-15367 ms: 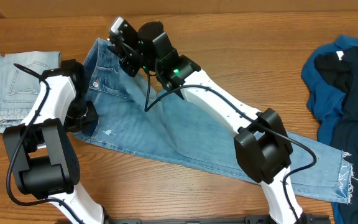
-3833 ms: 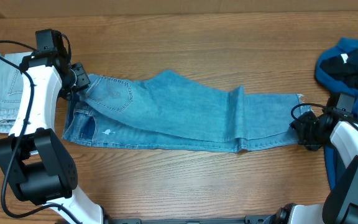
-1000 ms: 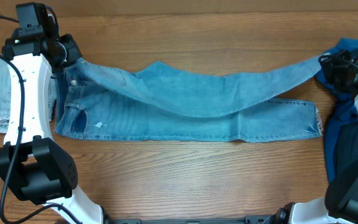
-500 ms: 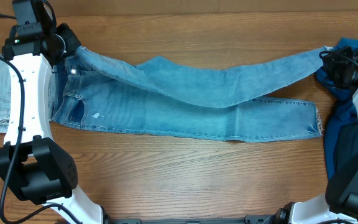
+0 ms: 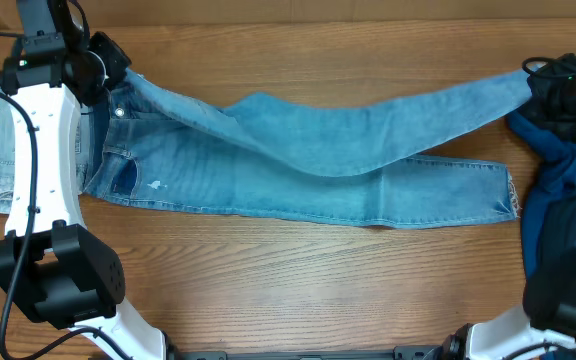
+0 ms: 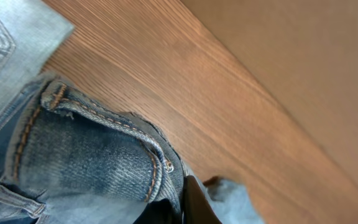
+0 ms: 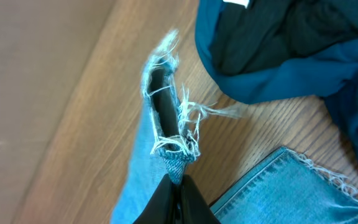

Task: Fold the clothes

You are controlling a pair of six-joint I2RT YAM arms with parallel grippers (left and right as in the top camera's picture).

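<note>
Jeans (image 5: 298, 185) stretched on worktop (image 5: 298, 290) just left of blue pile (image 5: 558, 200), top leg (image 5: 388, 125) raised, left hand (image 5: 106, 72) clenched on waistband (image 6: 104, 134), right hand (image 5: 548, 85) pinching frayed hem (image 7: 166, 106) beside pile; thin pinch could slip, or hem snag pile.

Jeans (image 5: 298, 190) left of clothes heap (image 5: 550, 195)

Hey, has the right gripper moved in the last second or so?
Yes. The right gripper, shut on the upper jeans leg, has shifted toward the far table edge, away from the lower leg's hem.
</note>
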